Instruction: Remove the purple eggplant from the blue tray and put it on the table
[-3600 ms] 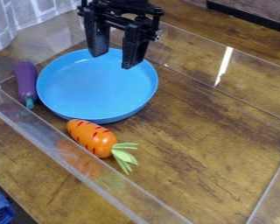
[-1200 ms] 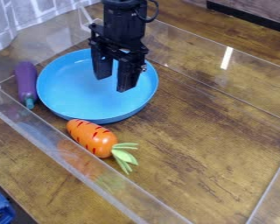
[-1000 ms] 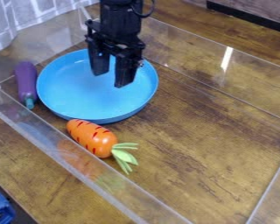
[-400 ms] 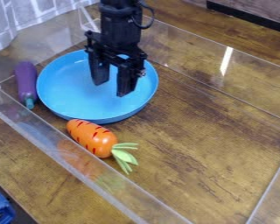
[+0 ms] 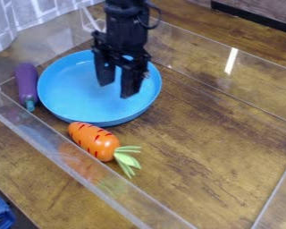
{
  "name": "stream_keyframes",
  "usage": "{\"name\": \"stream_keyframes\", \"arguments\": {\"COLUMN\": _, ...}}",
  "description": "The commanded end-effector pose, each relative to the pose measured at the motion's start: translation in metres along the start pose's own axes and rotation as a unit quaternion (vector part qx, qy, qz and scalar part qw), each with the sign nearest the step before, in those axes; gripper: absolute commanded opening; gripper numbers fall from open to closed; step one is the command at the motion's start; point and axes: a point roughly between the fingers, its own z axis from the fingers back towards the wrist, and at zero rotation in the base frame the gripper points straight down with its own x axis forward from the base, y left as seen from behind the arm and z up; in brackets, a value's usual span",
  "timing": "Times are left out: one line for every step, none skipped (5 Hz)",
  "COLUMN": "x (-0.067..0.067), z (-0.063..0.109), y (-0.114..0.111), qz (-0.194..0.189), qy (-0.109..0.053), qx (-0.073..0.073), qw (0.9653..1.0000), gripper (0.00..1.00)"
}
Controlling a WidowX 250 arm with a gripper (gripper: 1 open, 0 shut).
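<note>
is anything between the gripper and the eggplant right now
Nothing visible blocks it. The gripper hangs open over the empty blue tray; the eggplant lies on the table beside the tray's left rim, only that low rim between them.

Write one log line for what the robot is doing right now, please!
gripper: open, empty, over tray | tray: empty | eggplant: on table, left of tray | carrot: on table, in front of tray

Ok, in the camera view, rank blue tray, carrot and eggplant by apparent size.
1. blue tray, clearly largest.
2. orange carrot, clearly longer with its leaves than the eggplant.
3. purple eggplant.
</note>
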Motion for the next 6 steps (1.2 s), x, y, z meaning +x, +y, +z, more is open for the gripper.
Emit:
{"name": "stream_keyframes", "arguments": {"x": 0.005, "z": 0.032, "y": 0.032, "qz": 0.039, "qy": -0.046, "qx": 0.017, "qw": 0.998, "gripper": 1.0}}
{"name": "stream_keyframes", "arguments": {"x": 0.002, "z": 0.044, "y": 0.026, "qz": 0.044, "qy": -0.049, "qx": 0.016, "qw": 0.9977, "gripper": 0.0}}
{"name": "stream_keyframes", "arguments": {"x": -0.002, "z": 0.049, "y": 0.013, "qz": 0.043, "qy": -0.048, "qx": 0.014, "qw": 0.9978, "gripper": 0.0}}
{"name": "stream_keyframes", "arguments": {"x": -0.005, "z": 0.052, "y": 0.0, "qz": 0.043, "qy": -0.047, "qx": 0.011, "qw": 0.9979, "gripper": 0.0}}
{"name": "stream_keyframes", "arguments": {"x": -0.008, "z": 0.057, "y": -0.013, "qz": 0.041, "qy": -0.046, "qx": 0.009, "qw": 0.9981, "gripper": 0.0}}
{"name": "stream_keyframes", "arguments": {"x": 0.0, "z": 0.058, "y": -0.02, "qz": 0.008, "qy": -0.045, "qx": 0.004, "qw": 0.999, "gripper": 1.0}}
